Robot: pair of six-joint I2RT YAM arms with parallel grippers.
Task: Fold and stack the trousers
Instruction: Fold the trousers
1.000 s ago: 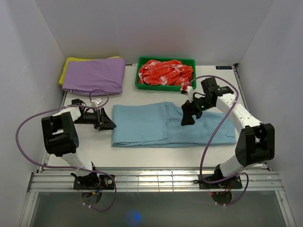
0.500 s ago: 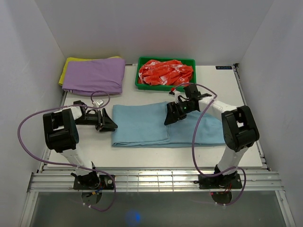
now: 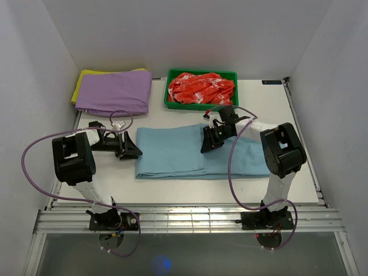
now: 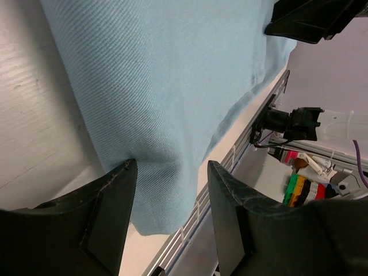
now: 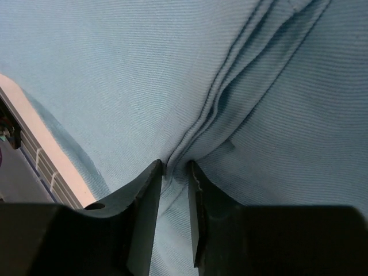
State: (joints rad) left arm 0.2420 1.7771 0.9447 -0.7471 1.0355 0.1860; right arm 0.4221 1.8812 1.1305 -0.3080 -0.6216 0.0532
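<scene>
Right wrist view alone shows the right pincer (image 5: 175,168) pinching a crease of the light sky-blue soft cloth trousers (image 5: 103,75); the left pincer (image 4: 171,167) stands open astride their edge.

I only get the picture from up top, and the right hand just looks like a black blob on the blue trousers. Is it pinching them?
Observer: Yes. Its wrist camera shows the right hand squeezing a raised ridge of the trousers in the narrow gap between its fingers.
Operator: Is the left hand grabbing too?
Observer: No. Its wrist camera shows the left hand wide open. A corner of the trousers shows between its fingers, but it is not clamped.
Operator: What is that ridge made of?
Observer: Bunched cloth. Several creases run side by side away from the right hand's fingers.
</scene>
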